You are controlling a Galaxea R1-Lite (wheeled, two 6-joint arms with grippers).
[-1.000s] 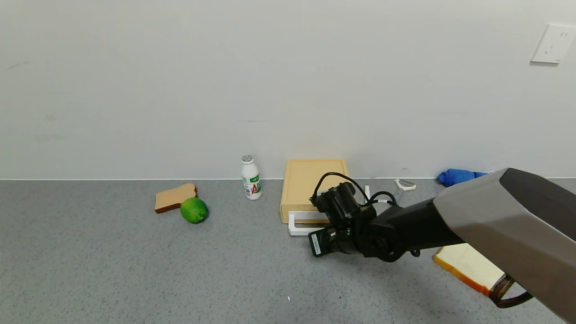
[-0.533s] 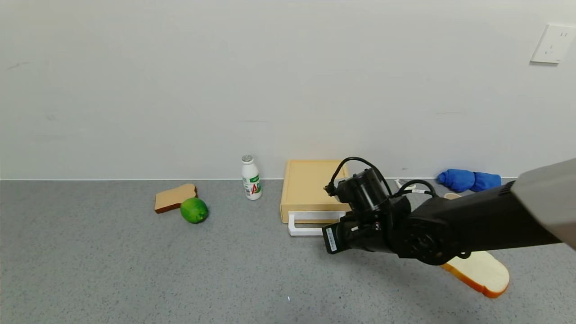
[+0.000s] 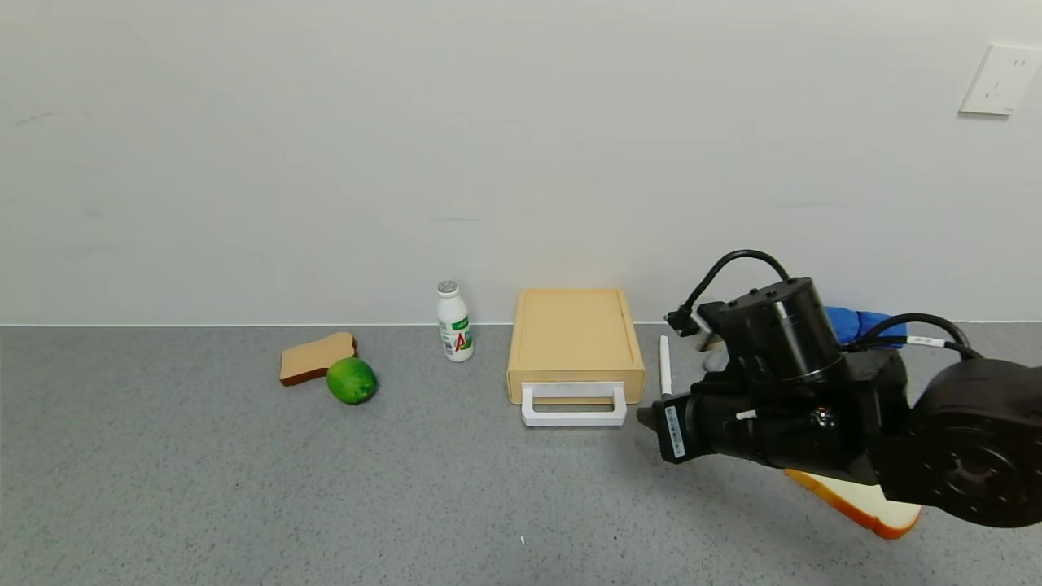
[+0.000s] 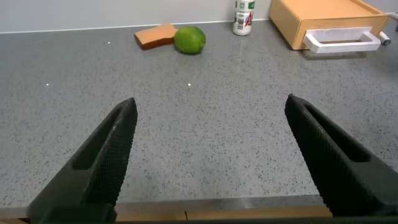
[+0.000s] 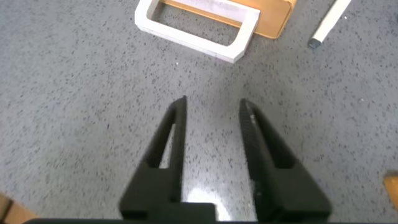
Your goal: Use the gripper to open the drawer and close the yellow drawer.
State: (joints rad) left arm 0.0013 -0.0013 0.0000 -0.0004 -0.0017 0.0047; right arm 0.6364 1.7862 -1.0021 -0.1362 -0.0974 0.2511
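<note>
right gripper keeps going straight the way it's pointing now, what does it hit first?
Probably the white loop handle of the yellow drawer. The right gripper, open and empty, points across bare countertop at it. Depth is unclear; angled downward, it may meet the countertop first.

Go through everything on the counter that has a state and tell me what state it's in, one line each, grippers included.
Pale yellow plastic drawer with white loop handle: shut, flush in its box.
Small white bottle with green label: upright, capped.
Right gripper: open, empty, over bare counter near the handle.
Left gripper: open wide, empty, parked low, well short of the drawer.
White pen: lying flat right of the drawer box.
</note>
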